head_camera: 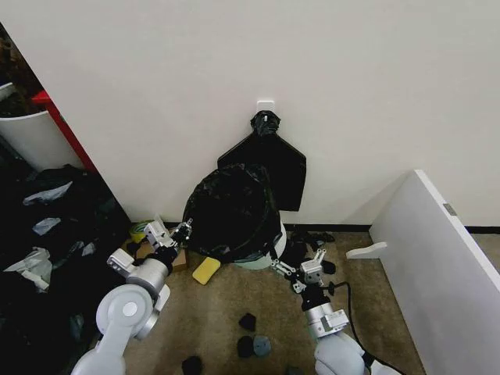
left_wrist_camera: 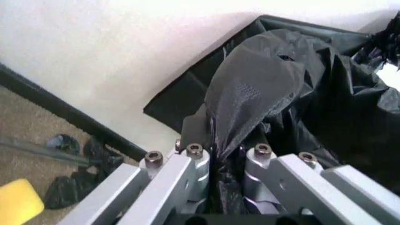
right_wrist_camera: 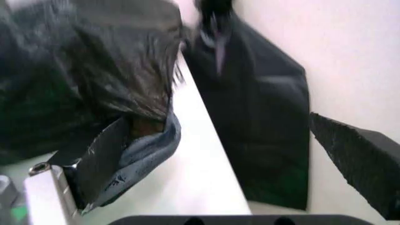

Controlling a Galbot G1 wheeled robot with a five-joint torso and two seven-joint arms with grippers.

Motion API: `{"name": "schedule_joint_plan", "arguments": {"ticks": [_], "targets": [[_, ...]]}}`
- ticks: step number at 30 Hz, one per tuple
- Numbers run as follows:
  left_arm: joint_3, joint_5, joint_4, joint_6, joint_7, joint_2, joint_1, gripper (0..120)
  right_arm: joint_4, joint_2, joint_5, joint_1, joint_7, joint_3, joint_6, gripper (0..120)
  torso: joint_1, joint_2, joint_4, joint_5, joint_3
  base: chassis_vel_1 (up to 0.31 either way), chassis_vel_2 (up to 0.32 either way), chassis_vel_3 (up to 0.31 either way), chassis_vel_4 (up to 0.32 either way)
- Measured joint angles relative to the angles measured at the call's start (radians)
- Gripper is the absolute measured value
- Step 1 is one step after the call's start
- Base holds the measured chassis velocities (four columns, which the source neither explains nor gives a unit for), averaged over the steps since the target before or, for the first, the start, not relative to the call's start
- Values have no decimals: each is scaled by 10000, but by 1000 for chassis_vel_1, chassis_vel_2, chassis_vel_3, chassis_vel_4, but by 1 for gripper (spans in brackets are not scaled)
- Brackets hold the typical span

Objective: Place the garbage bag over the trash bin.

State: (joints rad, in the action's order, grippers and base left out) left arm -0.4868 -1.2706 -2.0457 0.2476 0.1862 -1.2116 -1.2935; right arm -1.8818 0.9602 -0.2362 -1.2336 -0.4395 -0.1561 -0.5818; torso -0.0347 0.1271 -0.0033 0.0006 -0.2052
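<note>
The garbage bag (head_camera: pixel 230 209), glossy black and crinkled, is draped over the top of the trash bin (head_camera: pixel 275 241), which stands against the wall. Only a strip of the bin's cream side and its pale green base show. My left gripper (head_camera: pixel 183 230) is at the bag's lower left edge. In the left wrist view it (left_wrist_camera: pixel 225 161) is shut on a fold of the bag (left_wrist_camera: pixel 250 93). My right gripper (head_camera: pixel 299 262) is low at the bin's right side. There it (right_wrist_camera: pixel 218 119) stands open, with the bin wall (right_wrist_camera: pixel 196 164) between its fingers and the bag's hem (right_wrist_camera: pixel 147 145) lying against one finger.
A flat black bundle (head_camera: pixel 272 162) hangs from a wall hook behind the bin. A yellow sponge (head_camera: pixel 206 270) and small black lumps (head_camera: pixel 248 321) lie on the carpet. A white board (head_camera: pixel 437 258) leans at the right. A white red-edged container (head_camera: pixel 35 137) and dark clutter stand at the left.
</note>
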Motion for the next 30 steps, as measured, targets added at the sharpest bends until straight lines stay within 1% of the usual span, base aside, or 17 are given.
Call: {"name": "schedule_joint_plan", "arguments": {"ticks": [2,3,4,7,9,12,16,20,24,30], "targets": [[-7,25,52,-35,-25,47,50,4,0,-112,-513,-101,908,85,-760,100,0,0,-1,0,0,0,0,0,0],[-7,25,52,-35,-25,47,50,4,0,-112,-513,-101,908,85,-760,100,0,0,-1,0,0,0,0,0,0],[5,80,102,-52,-54,83,71,4,1,-169,-877,-141,1586,126,-1220,100,0,0,-1,0,0,0,0,0,0],[105,237,216,-84,-123,189,89,4,-18,-233,-1817,-149,3106,255,-2080,100,0,0,0,0,0,0,0,0,0],[155,253,233,-99,-133,234,116,4,-25,-242,-2320,-117,3846,308,-2348,100,0,0,0,0,0,0,0,0,0],[164,231,233,-101,-134,259,159,4,39,-250,-2523,-102,4192,313,-2406,100,0,0,0,0,0,0,0,0,0],[150,158,203,-101,-128,281,197,4,304,-238,-2411,-109,4232,309,-2388,100,0,0,0,0,0,0,0,0,0],[122,108,103,-79,-116,287,133,4,658,-91,-1808,-102,3607,340,-2074,100,0,0,0,0,0,0,0,0,0],[131,85,21,-51,-107,220,95,4,789,-16,-1525,-24,3317,310,-1856,100,0,0,0,1,0,0,0,0,0],[194,90,-108,3,-88,128,25,4,1633,150,-191,329,2706,461,-1477,100,0,0,0,1,0,0,0,0,0]]}}
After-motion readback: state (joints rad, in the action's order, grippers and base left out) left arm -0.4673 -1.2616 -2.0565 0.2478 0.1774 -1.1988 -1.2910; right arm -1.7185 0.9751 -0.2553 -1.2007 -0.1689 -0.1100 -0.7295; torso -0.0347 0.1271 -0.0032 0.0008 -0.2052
